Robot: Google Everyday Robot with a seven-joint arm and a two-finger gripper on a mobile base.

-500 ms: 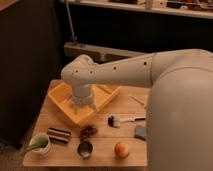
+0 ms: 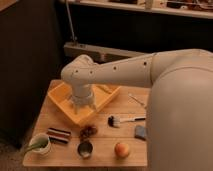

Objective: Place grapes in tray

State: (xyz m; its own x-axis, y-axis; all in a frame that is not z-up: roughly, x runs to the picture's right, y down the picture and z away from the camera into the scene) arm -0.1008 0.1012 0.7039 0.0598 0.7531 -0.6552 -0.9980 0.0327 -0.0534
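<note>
Pincer (image 2: pixel 83 110), grip I cannot tell, hangs over the tray (image 2: pixel 59 96), angled near-left to far-right, grapes (image 2: pixel 88 131) just beside.

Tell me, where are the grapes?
The grapes lie on the table, front centre, between the tray and the metal cup; the gripper hangs over the tray.

Cream-white rounded arm (image 2: pixel 120 67), small dark holes; pale end effector (image 2: pixel 82 110) above the tray (image 2: pixel 59 96).

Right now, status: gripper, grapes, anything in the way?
Gripper low over the tray. Grapes on the table, just outside the tray's near corner. Metal cup and brush close by the grapes.
</note>
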